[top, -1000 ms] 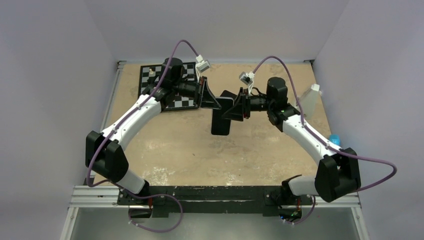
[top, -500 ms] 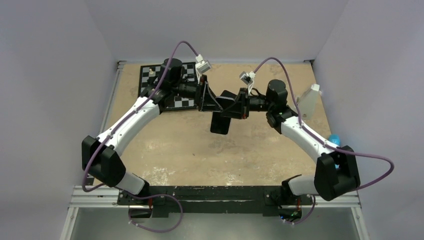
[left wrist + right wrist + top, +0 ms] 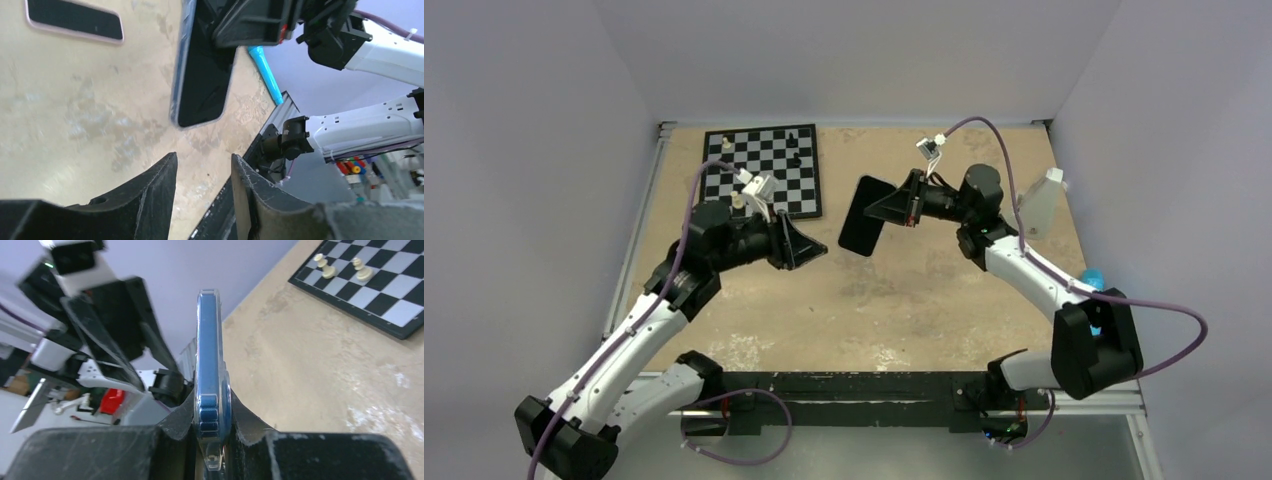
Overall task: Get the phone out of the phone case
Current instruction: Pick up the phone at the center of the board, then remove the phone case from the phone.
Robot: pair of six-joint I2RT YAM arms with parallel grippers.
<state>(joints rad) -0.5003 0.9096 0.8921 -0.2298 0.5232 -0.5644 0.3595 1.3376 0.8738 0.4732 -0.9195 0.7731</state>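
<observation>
— Where is the phone?
— The phone (image 3: 862, 218), black screen and blue edge, sits inside the clear phone case (image 3: 210, 291). It is raised off the table (image 3: 874, 300) at the far middle, just right of the chessboard (image 3: 774, 190).
— What holds it?
— My right gripper (image 3: 211, 407), fingers pressed tight on both faces of the cased phone. My left gripper (image 3: 204, 157) hangs to its near left, apart from it, jaws parted and empty.
— Anything else?
— A pink-rimmed handset (image 3: 75, 20) lies flat on the table, screen up.
</observation>
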